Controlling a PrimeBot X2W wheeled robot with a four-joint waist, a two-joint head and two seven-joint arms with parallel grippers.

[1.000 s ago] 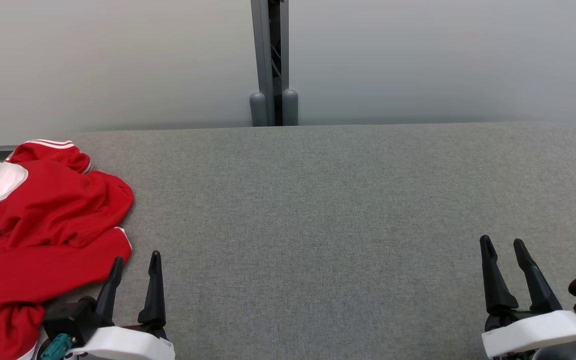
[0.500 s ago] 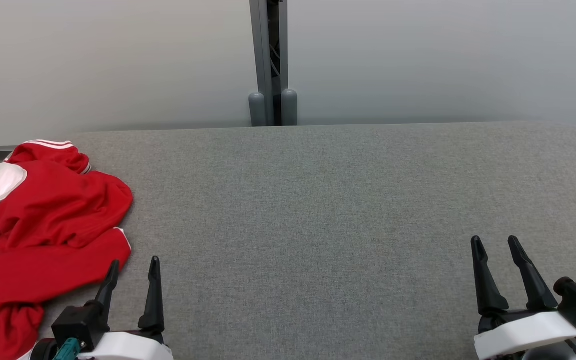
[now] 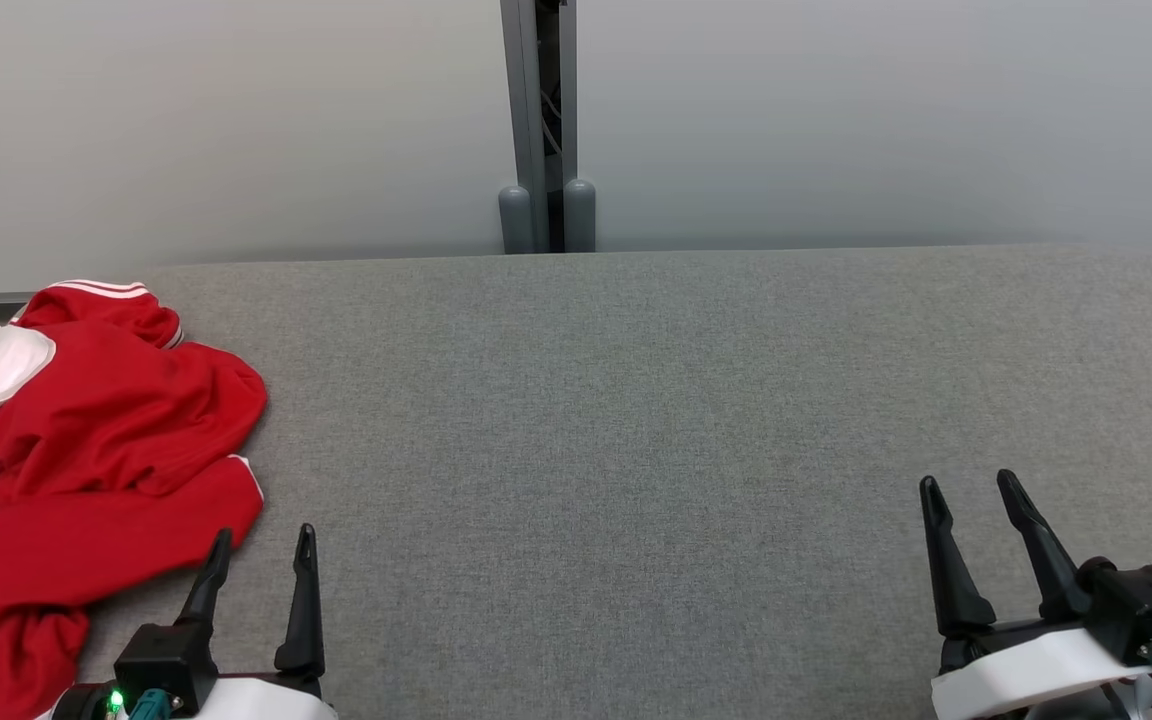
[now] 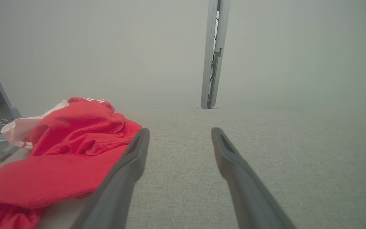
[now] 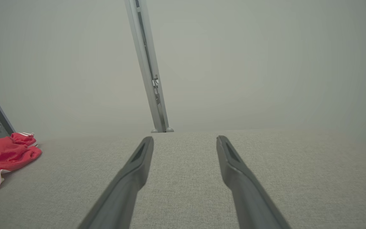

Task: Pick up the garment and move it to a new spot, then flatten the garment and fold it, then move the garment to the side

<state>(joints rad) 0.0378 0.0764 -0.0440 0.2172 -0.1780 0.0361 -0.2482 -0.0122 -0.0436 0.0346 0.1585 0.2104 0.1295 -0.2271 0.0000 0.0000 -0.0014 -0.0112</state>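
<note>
Left claw [image 3: 265,532] stood wide open and empty, its outer finger just beside the near fold of the red garment [image 3: 106,440]. The garment lay crumpled at the left end of the grey table [image 3: 636,400], with white lining at its far side. Rightward the table's surface stretched open to my right claw [image 3: 967,479], also spread wide and holding nothing, near the right end. Since a second earlier the left claw had drawn back toward me, the right one sliding slightly leftward; the garment had not shifted. Its left and near parts were cut off in the head view, so I could not tell whether it overhung the table's edge.
</note>
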